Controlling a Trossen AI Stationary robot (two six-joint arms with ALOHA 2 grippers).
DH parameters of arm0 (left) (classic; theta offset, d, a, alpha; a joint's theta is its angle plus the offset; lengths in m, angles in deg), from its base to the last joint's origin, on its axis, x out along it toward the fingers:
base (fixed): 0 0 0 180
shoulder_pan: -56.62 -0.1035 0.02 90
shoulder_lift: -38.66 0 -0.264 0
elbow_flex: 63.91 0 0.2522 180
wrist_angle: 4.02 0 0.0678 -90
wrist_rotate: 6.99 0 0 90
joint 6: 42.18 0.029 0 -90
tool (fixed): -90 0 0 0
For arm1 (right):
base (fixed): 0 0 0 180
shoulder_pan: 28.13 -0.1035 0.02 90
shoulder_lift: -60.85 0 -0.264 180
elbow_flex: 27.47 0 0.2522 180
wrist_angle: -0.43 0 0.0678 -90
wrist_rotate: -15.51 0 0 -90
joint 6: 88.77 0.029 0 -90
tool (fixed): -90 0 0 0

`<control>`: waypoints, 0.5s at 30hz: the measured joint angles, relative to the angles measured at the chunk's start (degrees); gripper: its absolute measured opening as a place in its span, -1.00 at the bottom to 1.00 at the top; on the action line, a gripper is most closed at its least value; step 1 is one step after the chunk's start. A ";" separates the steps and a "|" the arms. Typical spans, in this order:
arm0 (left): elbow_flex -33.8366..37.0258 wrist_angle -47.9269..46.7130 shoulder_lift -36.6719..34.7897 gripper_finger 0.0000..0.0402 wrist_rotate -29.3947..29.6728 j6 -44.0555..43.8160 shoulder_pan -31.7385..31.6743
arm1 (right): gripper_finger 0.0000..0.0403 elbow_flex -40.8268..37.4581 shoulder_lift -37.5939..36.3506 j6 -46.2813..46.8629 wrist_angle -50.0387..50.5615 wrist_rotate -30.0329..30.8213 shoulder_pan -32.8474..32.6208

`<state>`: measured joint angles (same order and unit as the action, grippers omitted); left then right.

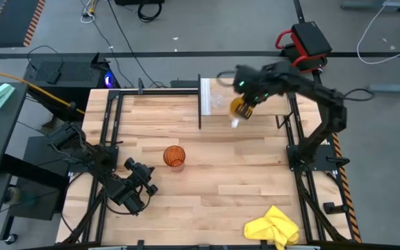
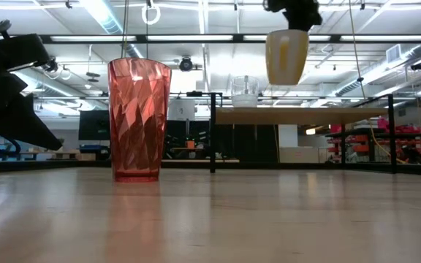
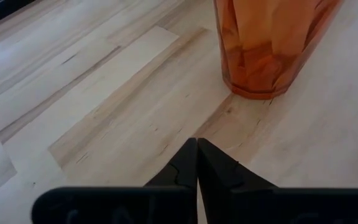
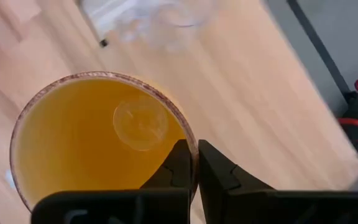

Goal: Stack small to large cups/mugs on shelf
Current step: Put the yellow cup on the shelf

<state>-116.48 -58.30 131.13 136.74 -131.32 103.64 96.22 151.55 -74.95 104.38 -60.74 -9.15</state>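
Observation:
The yellow mug (image 2: 286,57) hangs in the air above the shelf (image 2: 298,115), held by my right gripper (image 4: 193,149), which is shut on it; in the high view the mug (image 1: 239,107) is over the shelf's left part, near the white end panel (image 1: 205,97). The small clear glass cup (image 2: 245,91) stands upright on the shelf board, to the mug's left. The tall amber tumbler (image 1: 174,156) stands upright on the tabletop. My left gripper (image 3: 196,158) is shut and empty, on the near-left side of the tumbler (image 3: 272,43). My right gripper pinches the mug's rim (image 4: 188,134), one finger inside the mug and one outside its wall. The fingers come from above, pointing down. The mug hangs upright below them, mouth up, lifted clear of the shelf board.
A yellow cloth (image 1: 273,228) lies at the table's near right corner. The shelf's black frame posts (image 2: 213,131) stand at its ends. Bare tabletop (image 1: 242,173) lies between the tumbler and the cloth.

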 joint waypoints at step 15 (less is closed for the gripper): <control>0.00 0.16 -3.00 -0.94 -0.04 6.39 -6.06 | -0.94 -0.09 -0.92 -17.06 -0.20 -5.72 17.73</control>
<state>-116.48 -58.14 128.13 136.70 -124.93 97.58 96.13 150.63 -92.01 104.18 -66.46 8.58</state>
